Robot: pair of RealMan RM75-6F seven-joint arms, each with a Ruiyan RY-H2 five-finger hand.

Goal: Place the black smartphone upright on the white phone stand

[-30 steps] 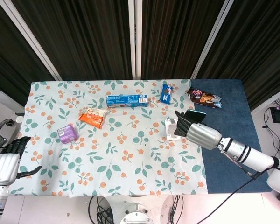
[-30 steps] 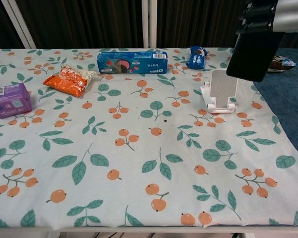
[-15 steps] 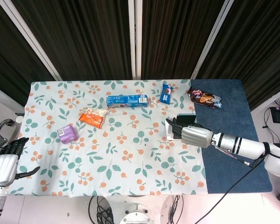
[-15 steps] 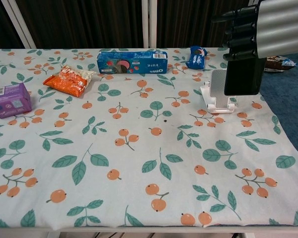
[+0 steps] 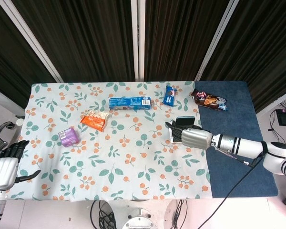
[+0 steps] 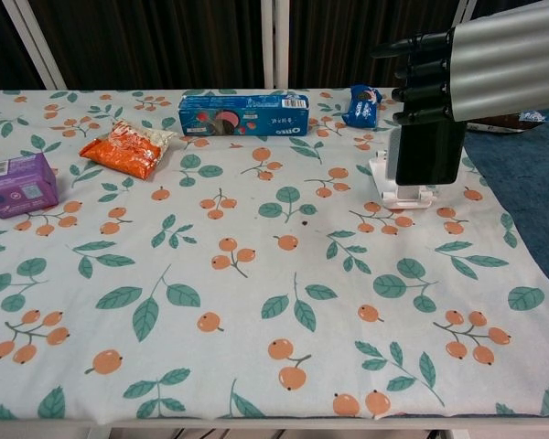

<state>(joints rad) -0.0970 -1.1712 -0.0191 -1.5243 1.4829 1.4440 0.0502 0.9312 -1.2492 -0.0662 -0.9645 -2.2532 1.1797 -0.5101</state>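
Right hand (image 6: 480, 69) gripped the phone (image 6: 427, 151) from above, dark fingers (image 6: 421, 69) wrapped over its upper part. Phone hung upright, screen side toward the chest camera, directly in front of the stand (image 6: 401, 193); only the stand's white base and a sliver of its back plate showed around the phone's lower edge. Could not tell from either view whether the phone's bottom edge rested on the stand's lip or sat just above it. In the head view the phone (image 5: 185, 121) appeared as a thin dark slab over the stand (image 5: 173, 135), with the right hand (image 5: 194, 138) on the near side and the silver forearm running off right across the blue mat (image 5: 233, 157).

Left hand (image 5: 6, 164) was low at the left edge of the head view, off the table, fingers apart and holding nothing; not seen in the chest view.

Elsewhere on the floral cloth (image 6: 256, 302): blue Oreo box (image 6: 243, 114) lying flat near the back, small blue Oreo pack (image 6: 361, 105) to its right, orange snack bag (image 6: 128, 146) left of centre, purple box (image 6: 18, 184) near the left edge. A dark snack bag (image 5: 208, 99) lay on the blue mat behind the right arm.
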